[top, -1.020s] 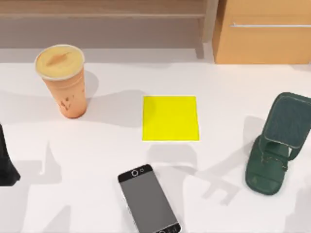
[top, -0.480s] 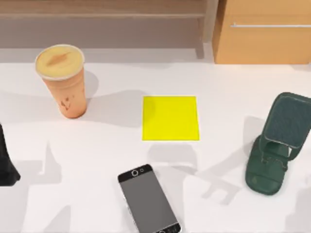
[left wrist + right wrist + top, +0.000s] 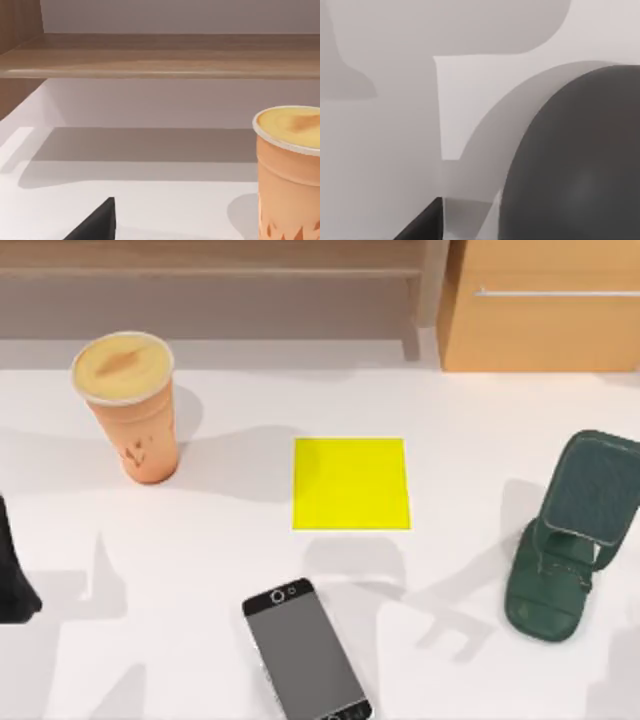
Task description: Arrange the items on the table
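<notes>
The right wrist view sits close over the mouse (image 3: pixel 575 160); I cannot tell its grip. The phone (image 3: pixel 305 652) lies at the table's (image 3: pixel 200 570) near edge, the cup (image 3: pixel 128 405) far left. Nothing looks arranged yet.

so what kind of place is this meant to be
Probably a simulated desk or office workspace: a plain white tabletop holding a smartphone, a dark green phone stand and an orange cup, with a light wooden cabinet with a metal handle behind.
</notes>
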